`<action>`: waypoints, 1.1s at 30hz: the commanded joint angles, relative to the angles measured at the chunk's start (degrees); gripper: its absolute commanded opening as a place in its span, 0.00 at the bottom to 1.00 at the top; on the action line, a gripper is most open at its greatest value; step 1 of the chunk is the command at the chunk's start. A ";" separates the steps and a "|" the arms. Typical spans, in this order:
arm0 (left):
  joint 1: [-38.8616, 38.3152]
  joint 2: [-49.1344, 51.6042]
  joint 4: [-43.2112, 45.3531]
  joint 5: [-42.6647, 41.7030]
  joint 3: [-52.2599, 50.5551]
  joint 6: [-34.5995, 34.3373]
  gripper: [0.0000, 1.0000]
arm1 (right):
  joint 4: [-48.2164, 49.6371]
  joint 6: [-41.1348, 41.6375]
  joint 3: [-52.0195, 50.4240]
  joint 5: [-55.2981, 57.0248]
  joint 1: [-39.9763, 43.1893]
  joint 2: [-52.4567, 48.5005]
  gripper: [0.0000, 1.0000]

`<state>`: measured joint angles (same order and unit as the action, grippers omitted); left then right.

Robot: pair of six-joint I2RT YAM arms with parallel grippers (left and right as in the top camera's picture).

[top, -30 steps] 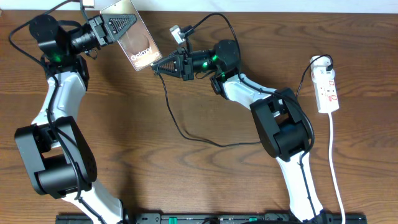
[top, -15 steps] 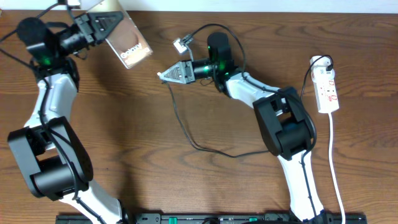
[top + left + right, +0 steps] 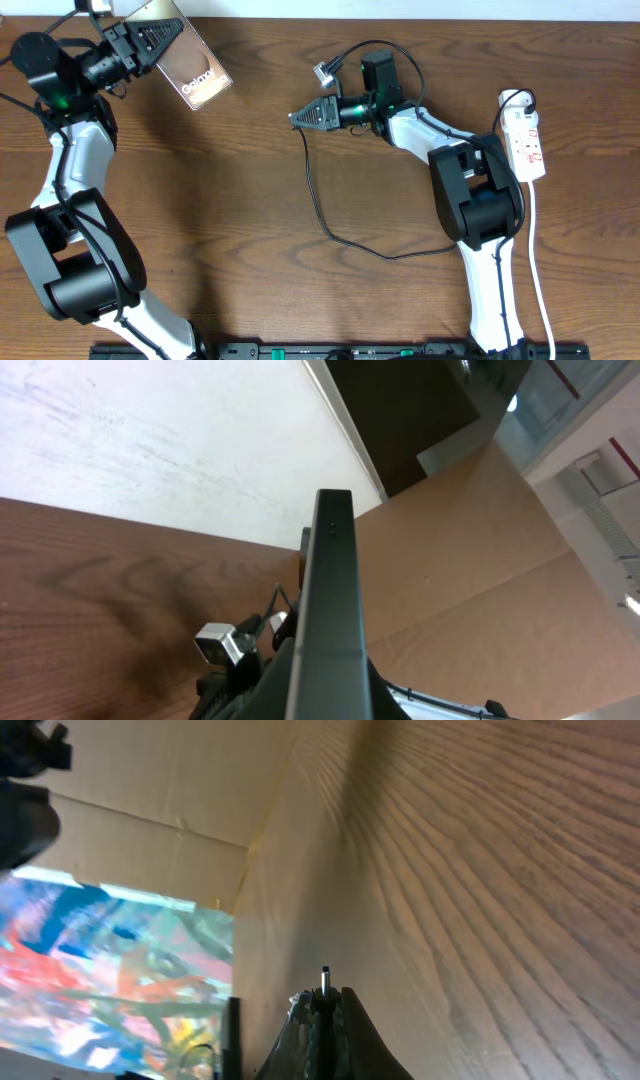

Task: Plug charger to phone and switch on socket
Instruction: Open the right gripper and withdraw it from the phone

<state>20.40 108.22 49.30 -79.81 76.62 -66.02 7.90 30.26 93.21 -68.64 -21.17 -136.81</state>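
Note:
My left gripper [image 3: 165,35] is shut on the bronze phone [image 3: 197,78] and holds it raised at the table's back left, "Galaxy" lettering facing up. In the left wrist view the phone [image 3: 330,610] shows edge-on between the jaws. My right gripper [image 3: 297,118] is shut on the charger's plug, pointing left toward the phone across a wide gap. In the right wrist view the small metal plug tip [image 3: 325,977] sticks out past the shut fingers [image 3: 350,1025]. The black charger cable [image 3: 322,215] loops down and right across the table. The white socket [image 3: 527,145] lies at the far right.
A white adapter [image 3: 514,100] sits plugged into the socket's far end. The socket's white cord [image 3: 541,285] runs toward the table's front edge. Both arm bases stand at the front. Cardboard walls rise at the table's sides.
The left arm has swung the phone left toward the back corner. The right gripper has drawn back to the right with the plug, so the gap between them has widened.

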 commanded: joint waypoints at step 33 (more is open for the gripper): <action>-0.07 -0.81 -0.83 -0.76 0.48 1.66 0.07 | -72.43 -12.87 30.95 74.07 -7.63 1.49 0.99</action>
<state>20.40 108.22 47.97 -79.83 76.62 -65.12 -64.60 16.01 123.81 2.63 -28.60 -136.66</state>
